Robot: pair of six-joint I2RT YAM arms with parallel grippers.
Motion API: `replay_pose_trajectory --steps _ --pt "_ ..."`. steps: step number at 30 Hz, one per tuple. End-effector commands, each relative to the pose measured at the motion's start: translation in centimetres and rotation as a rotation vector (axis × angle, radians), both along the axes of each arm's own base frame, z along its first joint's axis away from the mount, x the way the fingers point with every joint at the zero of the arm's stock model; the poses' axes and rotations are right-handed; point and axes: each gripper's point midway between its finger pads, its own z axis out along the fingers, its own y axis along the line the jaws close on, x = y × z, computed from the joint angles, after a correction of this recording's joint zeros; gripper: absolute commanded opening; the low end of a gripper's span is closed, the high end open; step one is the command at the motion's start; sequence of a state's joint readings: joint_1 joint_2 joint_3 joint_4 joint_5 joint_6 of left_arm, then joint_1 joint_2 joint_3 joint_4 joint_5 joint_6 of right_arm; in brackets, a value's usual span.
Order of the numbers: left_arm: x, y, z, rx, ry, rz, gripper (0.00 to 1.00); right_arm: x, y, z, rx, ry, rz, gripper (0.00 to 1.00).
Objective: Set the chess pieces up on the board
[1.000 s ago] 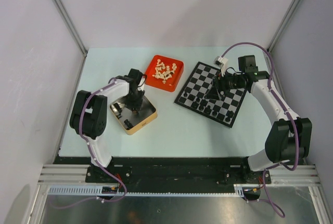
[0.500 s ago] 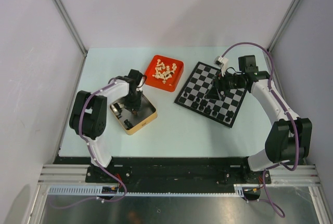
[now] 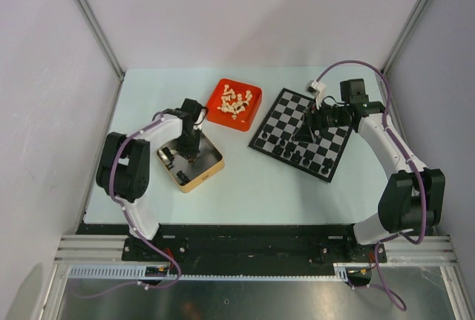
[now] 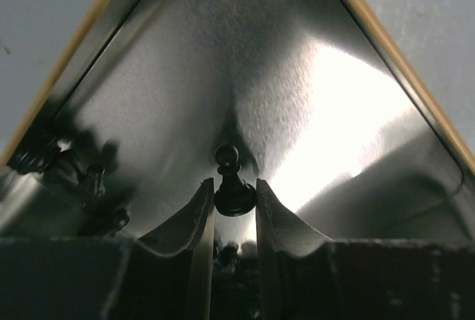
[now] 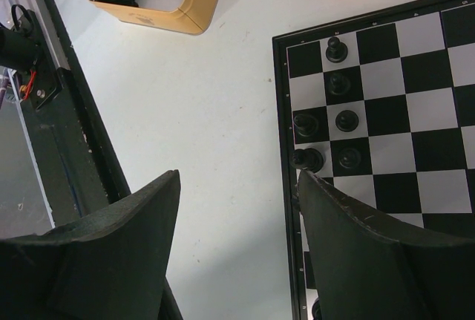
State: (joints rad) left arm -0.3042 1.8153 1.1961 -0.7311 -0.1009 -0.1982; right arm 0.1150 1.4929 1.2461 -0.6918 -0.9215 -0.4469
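My left gripper (image 3: pixel 191 152) reaches down into the gold tin (image 3: pixel 213 167). In the left wrist view its two fingers press on either side of the base of a black pawn (image 4: pixel 227 158) that lies on its side on the tin's shiny floor (image 4: pixel 223 53). More black chess pieces (image 4: pixel 82 177) lie in the tin's left corner. The board (image 3: pixel 326 123) lies at the right, with several black pieces (image 5: pixel 338 50) standing along its near-left edge. My right gripper (image 5: pixel 239 179) hovers open over that edge of the board (image 5: pixel 415 119), with nothing between its fingers.
A red tray (image 3: pixel 252 117) holding cream pieces (image 3: pixel 236 101) sits between the tin and the board. In the right wrist view the tin (image 5: pixel 159 14) is at the top left, and the dark frame rail (image 5: pixel 67 127) runs down the left.
The left fingers have drawn in around the pawn inside the tin, and the left arm has shifted slightly. The right arm has not moved.
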Motion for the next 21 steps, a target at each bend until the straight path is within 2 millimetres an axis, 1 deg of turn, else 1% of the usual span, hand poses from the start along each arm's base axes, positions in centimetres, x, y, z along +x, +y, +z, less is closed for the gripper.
replay_pose_trajectory --steps 1,3,4,6,7,8,9,11,12,13,14,15,16,17,18,19,20,21 --pt "1.1 -0.7 5.3 -0.073 -0.167 -0.106 0.18 -0.6 1.0 2.6 0.034 -0.076 0.053 0.7" --pt "0.7 -1.7 6.7 -0.139 -0.209 -0.164 0.17 -1.1 2.0 2.8 0.044 -0.08 0.088 0.71" --pt "0.9 -2.1 8.5 -0.167 -0.274 -0.208 0.17 -1.5 2.6 2.9 0.054 -0.072 0.108 0.71" --pt "0.3 -3.2 9.8 -0.215 -0.325 -0.267 0.16 -2.2 4.0 3.6 0.066 -0.076 0.157 0.71" --pt "0.0 -4.4 11.8 -0.272 -0.394 -0.348 0.16 -2.5 4.6 3.7 0.08 -0.063 0.179 0.72" --pt "-0.5 -5.1 12.2 -0.302 -0.412 -0.39 0.16 -2.8 5.5 4.4 0.093 -0.07 0.208 0.72" --pt "-1.2 -6.7 13.1 -0.339 -0.437 -0.451 0.16 -3.1 6.0 4.7 0.105 -0.064 0.226 0.72" --pt "-2.1 -9.1 15.9 -0.408 -0.524 -0.547 0.17 -3.6 7.2 5.6 0.156 -0.02 0.257 0.73" --pt "-2.9 -10.8 16.8 -0.434 -0.539 -0.6 0.17 -3.9 7.8 6.5 0.182 -0.005 0.272 0.73" --pt "-3.2 -11.9 17.7 -0.457 -0.557 -0.623 0.17 -4.3 8.3 7.2 0.223 0.08 0.257 0.73" --pt "-3.3 -13.0 19.3 -0.481 -0.586 -0.65 0.16 -3.5 8.9 7.7 0.258 0.1 0.243 0.73" --pt "-4.2 -14.7 20.0 -0.504 -0.593 -0.694 0.16 -3.4 9.2 8.2 0.286 0.14 0.235 0.73" --pt "-4.2 -15.7 21.6 -0.526 -0.625 -0.71 0.16 -3.7 9.6 8.7 0.323 0.189 0.248 0.73" --pt "-4.4 -16.5 22.1 -0.537 -0.634 -0.728 0.16 -3.6 9.9 9.4 0.355 0.266 0.227 0.73" --pt "-4.9 -17.7 22.5 -0.554 -0.632 -0.755 0.16 -3.6 10.3 9.4 0.363 0.302 0.225 0.72" --pt "-4.9 -18.5 23.6 -0.573 -0.651 -0.766 0.17 -3.5 10.4 9.5 0.37 0.331 0.21 0.72" --pt "-5.2 -19.1 23.9 -0.59 -0.651 -0.779 0.17 -3.5 10.7 9.8 0.379 0.36 0.201 0.72" --pt "-5.3 -19.9 24.1 -0.604 -0.649 -0.794 0.17 -3.3 10.8 9.7 0.376 0.375 0.181 0.71"
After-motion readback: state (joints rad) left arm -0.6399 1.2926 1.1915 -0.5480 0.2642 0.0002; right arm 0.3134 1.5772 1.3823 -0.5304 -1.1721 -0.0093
